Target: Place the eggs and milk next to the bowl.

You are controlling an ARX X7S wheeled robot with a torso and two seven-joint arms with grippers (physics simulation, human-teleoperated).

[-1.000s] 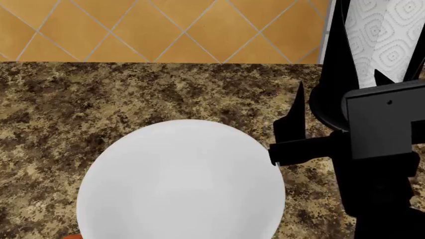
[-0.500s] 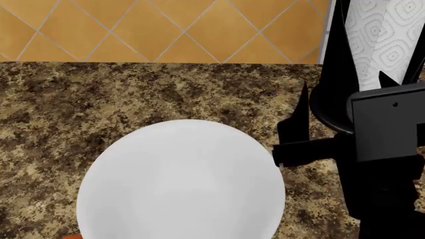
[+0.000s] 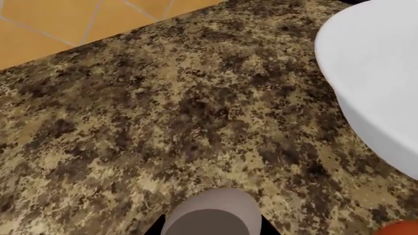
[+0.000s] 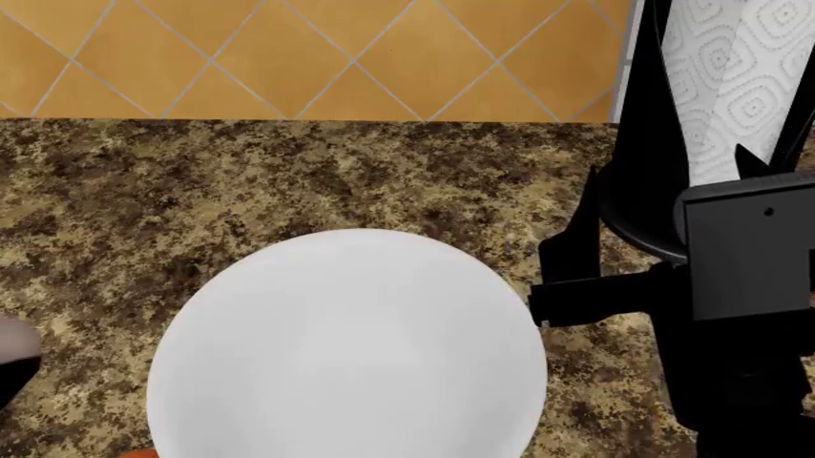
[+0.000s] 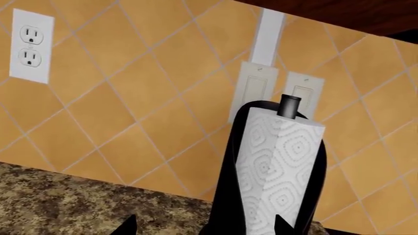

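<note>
1. The bowl [image 4: 346, 348] sits on the speckled brown desk [image 4: 191, 191], filling the lower middle of the head view; its glossy white inside holds nothing. The left wrist view shows its rim and outer wall [image 3: 379, 83] at one edge.
2. The pale greyish-pink egg [image 3: 212, 213] shows at the edge of the left wrist view, between dark parts of the left tool; in the head view it is a pale sliver [image 4: 15, 339] at the far left edge, apart from the bowl.
3. The left tool appears to have hold of this egg, but so little of its fingers shows that I cannot tell how far they are closed.
4. The orange-brown egg [image 3: 402, 228] lies on the desk just beside the bowl's base; the head view catches only a small orange sliver [image 4: 137, 452] at the bowl's lower left rim.
5. The milk is not seen in any view.
6. The right tool [image 4: 574, 277] stands just right of the bowl's rim, black fingers spread apart, gripping nothing; in the right wrist view two finger tips [image 5: 127, 226] poke up well apart.
7. A paper-towel roll [image 5: 277, 171] on a black stand rises behind the right tool, before an orange tiled wall [image 5: 130, 98] carrying an outlet [image 5: 29, 46] and two switches [image 5: 277, 93].
</note>
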